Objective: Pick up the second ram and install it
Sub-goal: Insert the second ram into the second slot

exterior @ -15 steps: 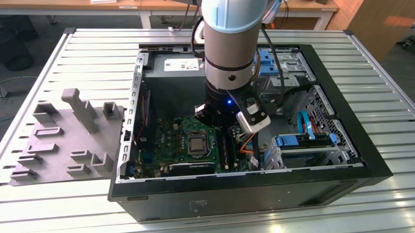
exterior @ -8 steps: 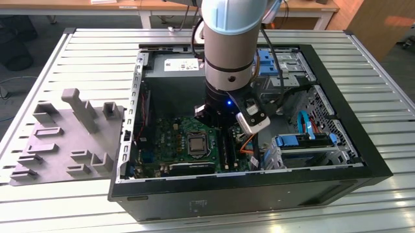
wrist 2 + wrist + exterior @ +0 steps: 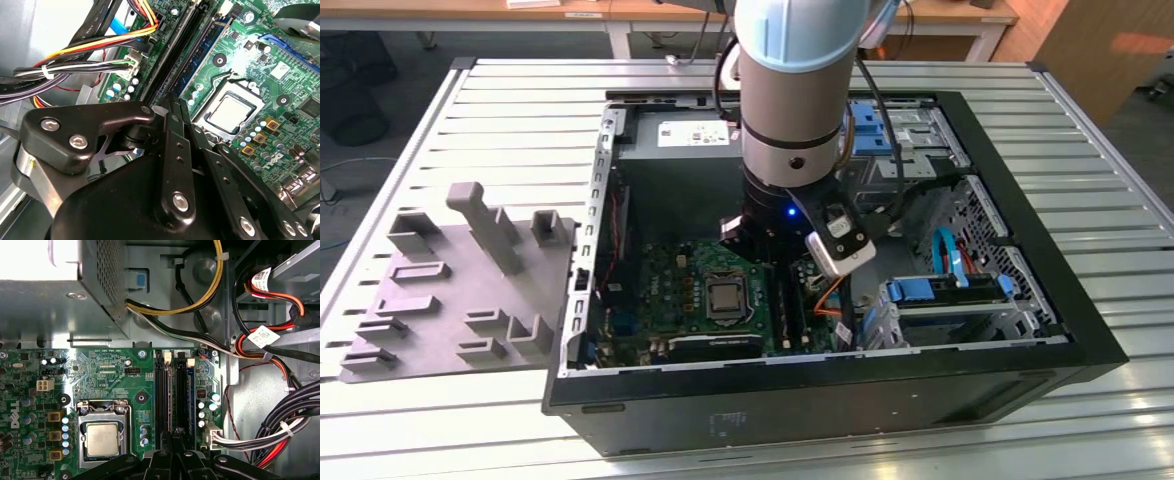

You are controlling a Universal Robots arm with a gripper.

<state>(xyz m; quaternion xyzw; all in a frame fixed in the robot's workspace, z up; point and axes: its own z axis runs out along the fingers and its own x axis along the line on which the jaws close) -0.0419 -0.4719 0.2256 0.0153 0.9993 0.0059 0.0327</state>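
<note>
Arm reaching into the open computer case (image 3: 1067,345) on the desk (image 3: 494,120).
The hand (image 3: 172,437) sits low over the memory slots (image 3: 175,390) beside the processor (image 3: 102,438); its fingers (image 3: 175,107) are pressed together over a slot, and whether they pinch the ram I cannot tell.

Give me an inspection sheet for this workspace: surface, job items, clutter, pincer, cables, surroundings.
Surface: slatted metal table bearing an open computer case.
Job's things: RAM slots beside the processor on the motherboard.
Clutter: grey foam fixture at the exterior view's left.
Grippers: pincer lowered over the RAM slots; fingers drawn together.
Cables: bundled wires beside the board.
Surroundings: desks behind.
</note>
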